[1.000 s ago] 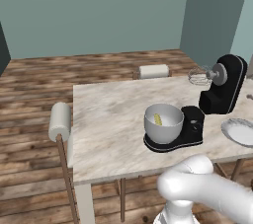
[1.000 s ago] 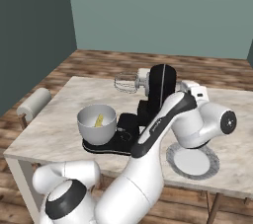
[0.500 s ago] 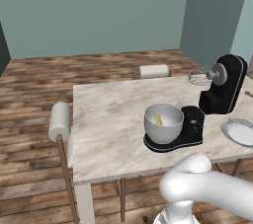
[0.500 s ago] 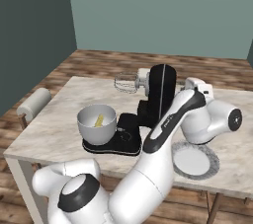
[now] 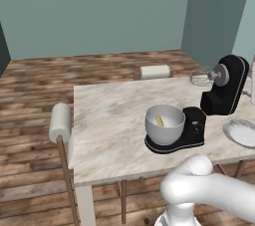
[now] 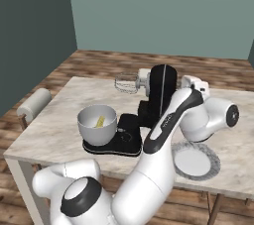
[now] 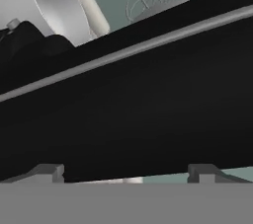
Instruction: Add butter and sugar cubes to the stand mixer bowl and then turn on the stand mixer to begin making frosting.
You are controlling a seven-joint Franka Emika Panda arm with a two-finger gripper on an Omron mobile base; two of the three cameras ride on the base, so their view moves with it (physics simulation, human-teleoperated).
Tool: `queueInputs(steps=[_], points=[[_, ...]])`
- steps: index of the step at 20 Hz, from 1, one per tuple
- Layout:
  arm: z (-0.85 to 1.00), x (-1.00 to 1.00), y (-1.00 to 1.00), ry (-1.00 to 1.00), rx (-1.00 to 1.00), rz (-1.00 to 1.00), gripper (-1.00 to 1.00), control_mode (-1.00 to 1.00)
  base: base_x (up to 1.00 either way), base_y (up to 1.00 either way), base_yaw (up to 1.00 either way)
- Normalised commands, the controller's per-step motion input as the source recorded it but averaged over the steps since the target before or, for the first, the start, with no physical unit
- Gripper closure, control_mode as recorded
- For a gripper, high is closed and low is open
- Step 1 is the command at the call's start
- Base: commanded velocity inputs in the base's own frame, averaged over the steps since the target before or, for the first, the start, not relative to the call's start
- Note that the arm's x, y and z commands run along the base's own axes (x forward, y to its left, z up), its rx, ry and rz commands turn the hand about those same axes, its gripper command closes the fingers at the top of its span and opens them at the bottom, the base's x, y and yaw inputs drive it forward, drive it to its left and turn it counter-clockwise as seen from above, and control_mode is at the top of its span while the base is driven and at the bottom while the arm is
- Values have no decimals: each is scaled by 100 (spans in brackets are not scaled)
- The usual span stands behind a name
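Note:
The black stand mixer [image 6: 161, 95] stands on the marble table with its head tilted up and its wire whisk [image 6: 126, 83] raised. Its silver bowl [image 6: 97, 124] sits on the flat base, and the pale-yellow butter [image 6: 99, 121] lies inside it. From the other side I see the same mixer [image 5: 224, 88], bowl [image 5: 164, 123] and butter [image 5: 159, 120]. My arm [image 6: 171, 120] reaches round the mixer's right side. My gripper [image 7: 126, 174] is open, its tips wide apart, right up against the mixer's black body [image 7: 148, 104]. The sugar cubes are out of view.
A shallow grey-white plate [image 6: 193, 159] lies on the table right of the mixer, under my forearm. Chairs with padded roll backs stand at the far side [image 5: 154, 71] and the left end [image 5: 61, 120]. The table edge [image 5: 119, 172] runs close in front.
The arm's elbow has shifted slightly to the right. The hand stays beside the mixer and the jaws stay wide. Bowl, butter and plate have not moved.

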Motion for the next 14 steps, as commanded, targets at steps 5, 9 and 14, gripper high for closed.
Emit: queueInputs(steps=[5,9,14], points=[[0,0,45,0,0,1,-100,-100,0,0,0],[0,0,45,0,0,2,-100,-100,0,0,0],[0,0,77,0,-1,5,-100,-100,0,0,0]])
